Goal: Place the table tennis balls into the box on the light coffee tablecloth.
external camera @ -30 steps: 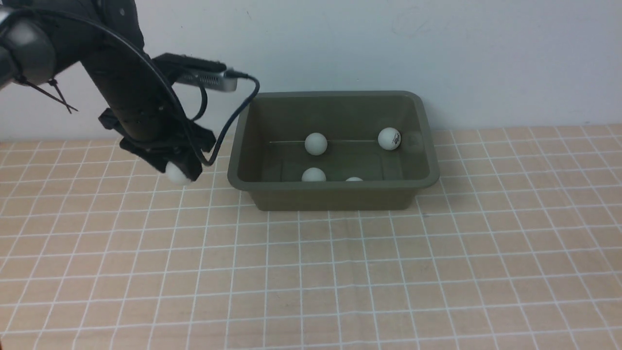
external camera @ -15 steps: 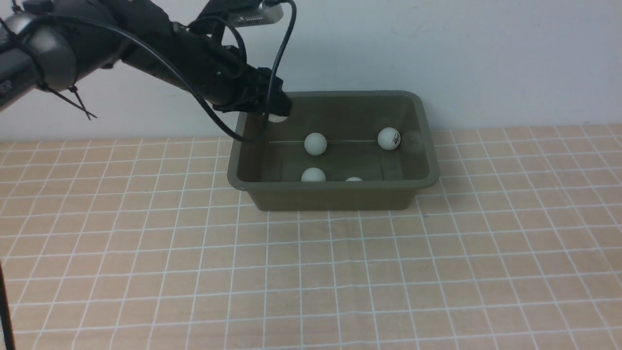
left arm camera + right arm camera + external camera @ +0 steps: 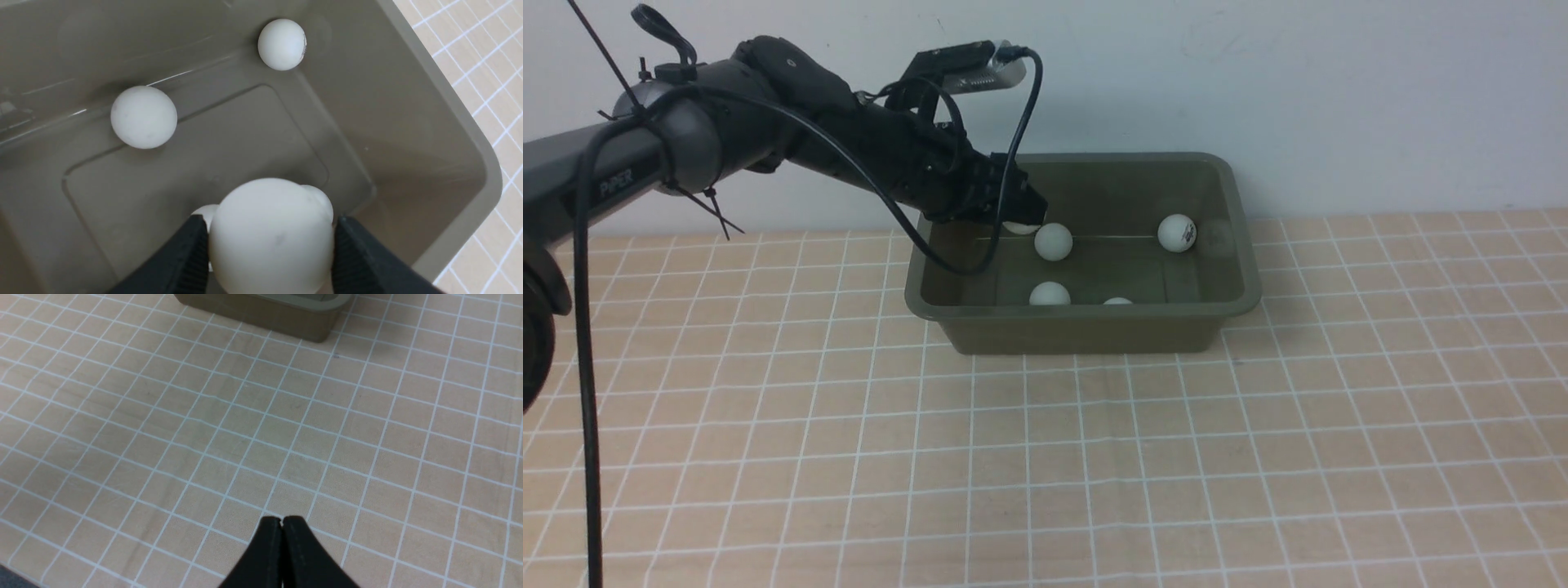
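Fingers (image 3: pixel 184 253) of my left gripper (image 3: pixel 269 261) are clamped on 1 white ball (image 3: pixel 271 237), hanging over the open box (image 3: pixel 1086 322). Inside that olive tub I count 4 balls on the floor: 1 (image 3: pixel 1054 242) near the back wall just beside my held ball, 1 (image 3: pixel 1177 233) toward the back right corner, and 2 (image 3: pixel 1049 294) by the front wall. My right gripper (image 3: pixel 282 522) has its fingers pressed together, above the tablecloth (image 3: pixel 1094 457).

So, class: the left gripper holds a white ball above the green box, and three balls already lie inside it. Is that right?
Not quite: four balls lie in the box, not three, as the front view shows. The left gripper does hold a white ball above it.
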Available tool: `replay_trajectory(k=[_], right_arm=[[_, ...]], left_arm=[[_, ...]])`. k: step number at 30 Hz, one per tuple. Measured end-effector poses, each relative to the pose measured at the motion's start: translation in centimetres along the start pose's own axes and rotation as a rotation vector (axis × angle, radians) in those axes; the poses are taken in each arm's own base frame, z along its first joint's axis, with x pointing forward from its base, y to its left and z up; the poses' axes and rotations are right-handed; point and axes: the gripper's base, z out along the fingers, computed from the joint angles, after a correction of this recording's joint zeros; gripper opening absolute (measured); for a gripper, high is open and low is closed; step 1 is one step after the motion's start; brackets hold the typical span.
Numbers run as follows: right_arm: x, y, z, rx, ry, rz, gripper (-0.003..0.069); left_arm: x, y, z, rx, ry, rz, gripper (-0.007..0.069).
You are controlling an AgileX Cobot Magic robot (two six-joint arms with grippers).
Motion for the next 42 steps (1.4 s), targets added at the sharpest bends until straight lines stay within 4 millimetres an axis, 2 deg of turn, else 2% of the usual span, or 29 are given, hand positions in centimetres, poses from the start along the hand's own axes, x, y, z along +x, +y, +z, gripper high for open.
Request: replay_trajectory(k=[10,20,28,37,42], right_arm=[[0.1,0.2,0.0,-0.02,0.009,0.009,-0.0018],[0.1,0.2,0.0,-0.02,0.01,0.009,-0.0018],[0.1,0.2,0.0,-0.019,0.016,0.009,-0.0018],[0.1,0.2,0.0,-0.02,0.016,0.01,-0.0018],[0.1,0.2,0.0,-0.02,0.016,0.01,-0.0018]], left_arm=[[0.3,0.3,0.3,-0.01,0.022,0.159,0.0311],[1.7,1.5,2.0,-0.012,0.072,0.156,0.0329],[1.8,1.6,2.0,-0.022,0.085,0.183,0.0383],[1.8,1.7,2.0,-0.032,0.097,0.205,0.0386],[0.2,0.3,0.0,-0.016,0.059,0.239,0.0356]])
